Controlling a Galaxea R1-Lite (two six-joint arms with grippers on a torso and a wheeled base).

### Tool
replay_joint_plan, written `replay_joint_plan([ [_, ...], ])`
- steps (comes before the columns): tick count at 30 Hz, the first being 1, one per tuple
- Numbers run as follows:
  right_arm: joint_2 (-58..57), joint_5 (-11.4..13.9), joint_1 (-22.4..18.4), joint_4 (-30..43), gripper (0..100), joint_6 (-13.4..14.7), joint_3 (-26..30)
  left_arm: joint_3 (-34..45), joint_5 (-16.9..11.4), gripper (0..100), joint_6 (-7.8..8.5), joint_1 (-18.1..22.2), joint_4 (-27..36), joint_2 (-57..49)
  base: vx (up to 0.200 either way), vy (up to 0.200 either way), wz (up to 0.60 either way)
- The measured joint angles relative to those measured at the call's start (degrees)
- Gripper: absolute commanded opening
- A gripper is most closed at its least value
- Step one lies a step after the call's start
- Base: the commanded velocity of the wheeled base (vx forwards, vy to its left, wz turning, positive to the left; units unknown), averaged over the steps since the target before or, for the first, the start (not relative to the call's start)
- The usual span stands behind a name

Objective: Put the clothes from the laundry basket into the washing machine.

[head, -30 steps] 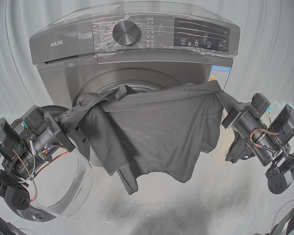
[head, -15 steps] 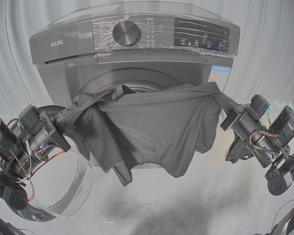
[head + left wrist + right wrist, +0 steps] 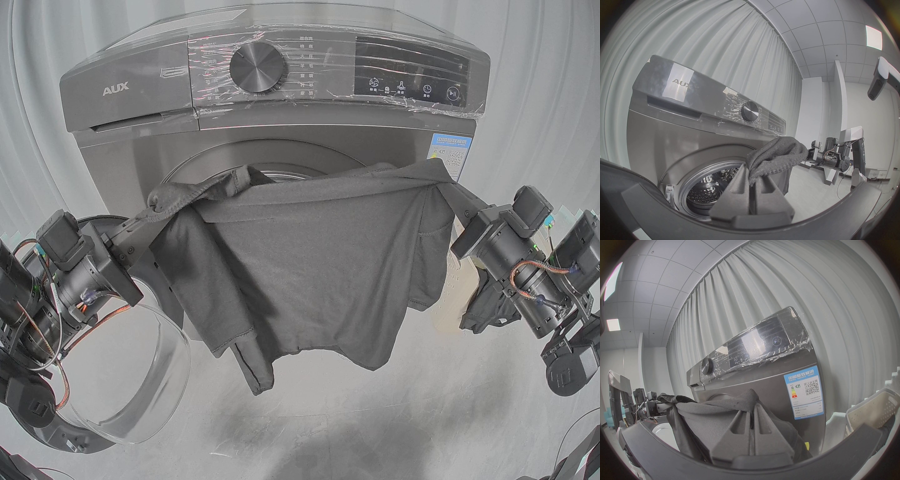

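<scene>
Grey T-shirt (image 3: pixel 312 262): spread wide, hanging across the drum opening of the washing machine (image 3: pixel 275 112), hem clear of the floor.
Left gripper (image 3: pixel 152 214): jaws clamped on one shoulder.
Right gripper (image 3: pixel 455 192): jaws clamped on the other shoulder.
Machine door (image 3: pixel 125 375): swung open, left side.
Laundry basket (image 3: pixel 451 294): right of the machine, with a dark garment (image 3: pixel 490 312).

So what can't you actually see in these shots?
- Inside of the drum: head view, the shirt hangs across the opening.
- Drum's lower part: left wrist view, the left gripper covers it.
- Laundry basket: head view, mostly behind the right arm; right wrist view, cut off at the edge, so what is left in it can't be told.
</scene>
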Motion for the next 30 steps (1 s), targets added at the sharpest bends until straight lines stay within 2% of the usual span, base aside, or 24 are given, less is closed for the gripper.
replay_joint_plan([
  [13, -0.20, -0.02, 0.04, 0.00, 0, 0.18, -1.02, -0.29, 0.02, 0, -0.05, -0.09, 0.00, -0.48, 0.000, 0.000, 0.00],
  [20, -0.16, 0.02, 0.85, 0.24, 0, 0.11, 2.26, 0.26, 0.17, 0, 0.04, -0.69, -0.02, -0.20, 0.000, 0.000, 0.00],
  [24, 0.02, 0.00, 2.54, 0.21, 0, 0.13, 4.79, 0.80, 1.43, 0, 0.20, -3.34, 0.02, 0.46, 0.000, 0.000, 0.00],
  [25, 0.11, 0.00, 2.79, 0.21, 100, 0.18, 5.32, 0.83, 2.35, 0, 0.24, -4.22, 0.02, 0.57, 0.000, 0.000, 0.00],
  [28, 0.61, 0.02, 3.58, 0.05, 100, 0.40, 7.00, 0.67, 6.08, 0, 0.33, -6.97, 0.05, 0.93, 0.000, 0.000, 0.00],
  [30, 0.94, 0.06, 3.91, -0.01, 100, 0.62, 8.59, 0.30, 7.03, 0, 0.28, -8.46, 0.02, 1.10, 0.000, 0.000, 0.00],
])
